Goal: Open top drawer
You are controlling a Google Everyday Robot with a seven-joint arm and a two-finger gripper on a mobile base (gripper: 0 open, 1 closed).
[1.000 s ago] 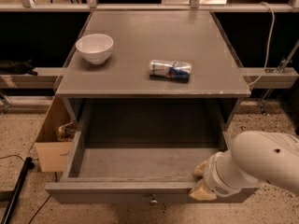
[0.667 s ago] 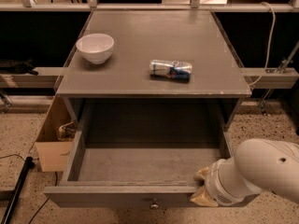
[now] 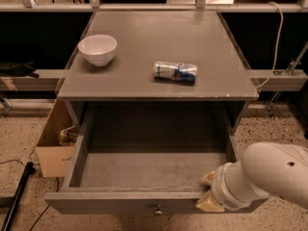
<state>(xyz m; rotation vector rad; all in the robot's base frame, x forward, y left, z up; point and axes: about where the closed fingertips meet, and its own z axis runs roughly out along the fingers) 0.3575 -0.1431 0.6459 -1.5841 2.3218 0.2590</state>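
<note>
- At the far left, a brown cardboard box stands on the speckled floor, just beside the left side of the table.
- On the flat grey wooden table, a small round white bowl stands upright near the left edge.
- To the right of the bowl and well apart from it, a crushed silver drink can lies on its side. Its label shows blue and red, but we cannot read any writing or brand on it.
- Under the table top, the wide grey wooden top drawer is pulled far out toward the camera. Its inner floor shows, and its small round brass knob sits at the centre of the front.
- We judge that the task is almost or fully done. What is left is perhaps just to finish letting go.
- At the right, the robot's claw, on a rounded white arm, is at the front right corner of the drawer, over the top edge of the front panel. We cannot tell whether it is open or closed on this edge.
</note>
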